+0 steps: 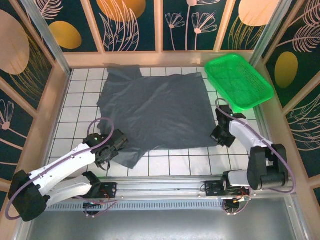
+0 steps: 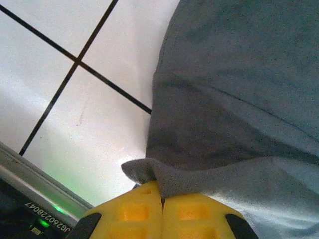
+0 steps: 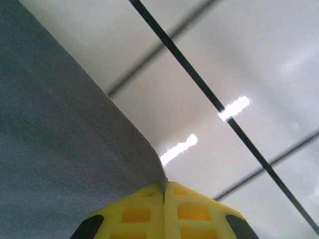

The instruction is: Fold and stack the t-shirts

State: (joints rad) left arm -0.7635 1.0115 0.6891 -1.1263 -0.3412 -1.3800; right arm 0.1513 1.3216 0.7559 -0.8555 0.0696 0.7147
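Note:
A dark slate-grey t-shirt (image 1: pixel 155 110) lies spread across the middle of the white tiled table. My left gripper (image 1: pixel 111 149) is shut on its near left corner; in the left wrist view the cloth (image 2: pixel 234 99) runs down between the closed yellow fingers (image 2: pixel 134 214), with a small fold bunched just above them. My right gripper (image 1: pixel 218 136) is shut on the near right edge of the t-shirt (image 3: pixel 55 149), whose hem disappears into the seam where the yellow fingertips (image 3: pixel 199 214) meet.
A bright green mesh basket (image 1: pixel 239 80) stands at the back right, against the frame. Wooden rails and patterned panels wall the table on three sides. Bare tiles (image 1: pixel 180 164) lie between the shirt's near edge and the arms' bases.

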